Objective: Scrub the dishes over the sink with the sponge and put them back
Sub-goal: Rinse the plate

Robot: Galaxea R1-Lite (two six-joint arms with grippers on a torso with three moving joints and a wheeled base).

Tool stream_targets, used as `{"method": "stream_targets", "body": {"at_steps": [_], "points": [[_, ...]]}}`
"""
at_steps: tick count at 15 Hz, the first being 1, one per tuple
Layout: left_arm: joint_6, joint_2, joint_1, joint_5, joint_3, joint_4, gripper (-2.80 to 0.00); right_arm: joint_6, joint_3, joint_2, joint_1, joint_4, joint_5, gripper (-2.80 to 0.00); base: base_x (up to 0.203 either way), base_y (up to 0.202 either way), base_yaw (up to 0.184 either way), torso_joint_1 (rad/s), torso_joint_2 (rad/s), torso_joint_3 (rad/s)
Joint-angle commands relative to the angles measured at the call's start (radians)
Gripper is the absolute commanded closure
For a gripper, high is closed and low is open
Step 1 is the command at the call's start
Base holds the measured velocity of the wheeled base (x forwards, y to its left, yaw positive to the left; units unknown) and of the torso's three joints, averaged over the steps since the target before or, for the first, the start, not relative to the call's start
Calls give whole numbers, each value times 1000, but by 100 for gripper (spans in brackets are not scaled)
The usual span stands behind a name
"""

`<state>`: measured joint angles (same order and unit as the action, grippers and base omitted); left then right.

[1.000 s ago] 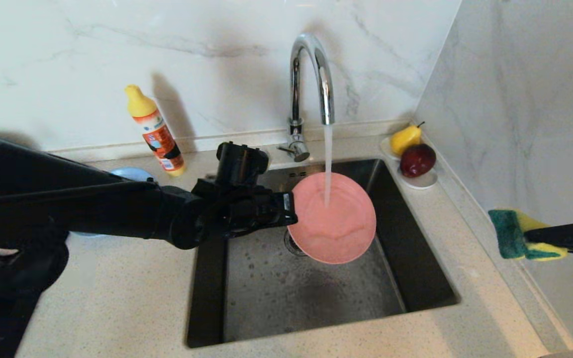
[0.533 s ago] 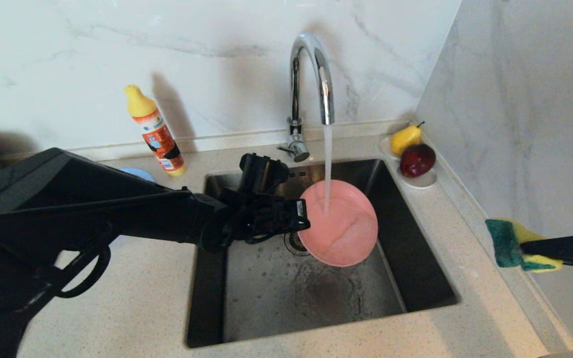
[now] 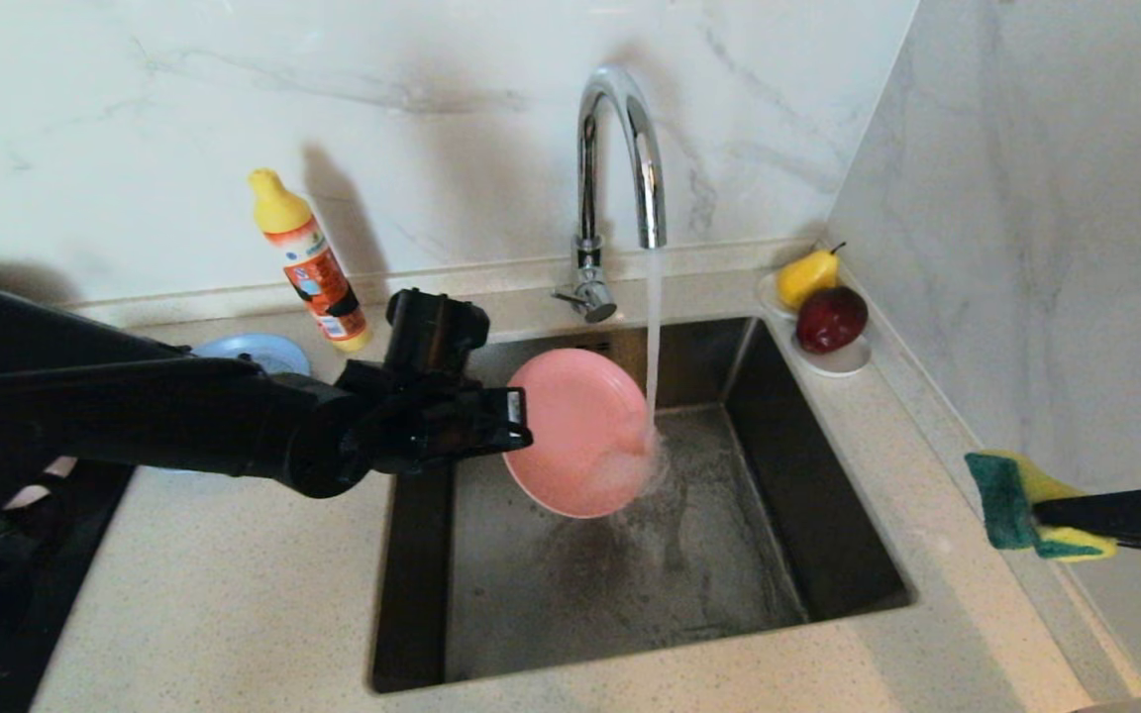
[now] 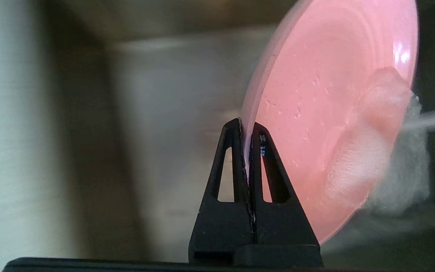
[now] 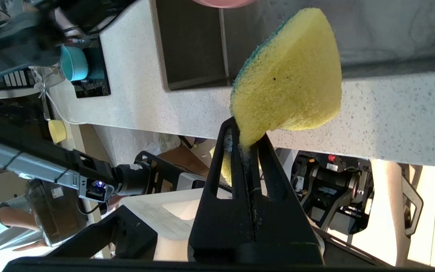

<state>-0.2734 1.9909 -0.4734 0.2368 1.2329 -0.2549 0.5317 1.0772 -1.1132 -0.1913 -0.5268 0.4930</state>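
Note:
My left gripper [image 3: 521, 421] is shut on the left rim of the salmon-pink plate [image 3: 575, 436] and holds it tilted on edge over the sink [image 3: 808, 475]. Water from the chrome tap [image 3: 620, 149] strikes the plate's right edge and splashes into the basin. In the left wrist view the left gripper [image 4: 247, 128] pinches the plate [image 4: 315, 113] at its rim. My right gripper [image 3: 1041, 515] hangs over the counter on the right, shut on the yellow and green sponge [image 3: 1011, 500]. There the right gripper [image 5: 246, 136] squeezes one corner of the sponge [image 5: 289, 75]. A grey-blue plate [image 3: 254, 352] lies behind my left arm. A teal bowl [image 5: 73, 63] sits on the dark hob.
An orange bottle [image 3: 313, 262] with a yellow cap stands by the back wall. A small white dish [image 3: 833, 361] with a pear [image 3: 808, 277] and a red fruit sits at the sink's back right corner. The marble side wall runs close on the right.
My left arm drew the pink plate to the left and turned it more on edge; the stream now hits its right edge, not its middle. The sponge sank slightly.

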Motion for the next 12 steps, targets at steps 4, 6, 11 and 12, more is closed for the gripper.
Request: {"method": "stream_targets", "body": {"at_steps": [4,6,11,12], "points": [[35,-225,171,76,-197,-8,0,4,-31,-7,0,1,2,0,0,0,0,0,0,0],[35,-257,180,75,-205,-8,0,4,-31,-10,0,1,2,0,0,0,0,0,0,0],[35,-284,180,75,-234,-10,0,1,-65,-17,0,4,4,0,0,0,0,0,0,0],[33,-281,180,73,-248,-12,0,2,-76,-17,0,20,4,0,0,0,0,0,0,0]]}}
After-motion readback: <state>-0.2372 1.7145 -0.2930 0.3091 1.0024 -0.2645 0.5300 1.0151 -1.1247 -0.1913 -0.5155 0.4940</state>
